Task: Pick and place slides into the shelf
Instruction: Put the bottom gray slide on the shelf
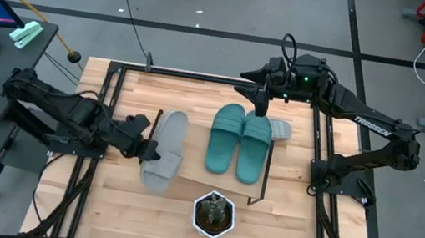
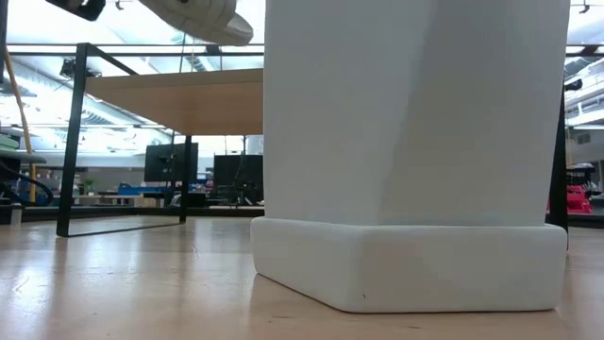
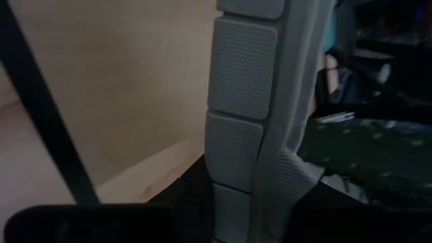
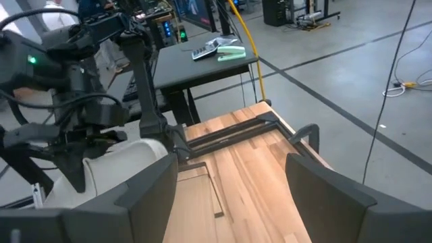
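On the table, seen from above, the shelf holds the teal pair side by side on its wooden top, with a grey slide peeking out just past their right edge, partly hidden under the right teal slide. The left claw sits at the shelf's left edge and pinches the second grey slide by its side, so the slide hangs lifted and lengthwise just right of the fingers, over the left part of the shelf and apart from the teal pair. In the left wrist view that slide's ridged grey sole fills the middle, standing on edge between the dark fingers at the bottom, with the pale board and a black frame bar behind it. The low view shows its toe up in the air above the shelf top, while a white pot blocks most of the scene; from above that pot holds a small plant near the table's front edge. The right claw hovers at the shelf's far side above the teal pair's top ends, its fingers spread and holding nothing.
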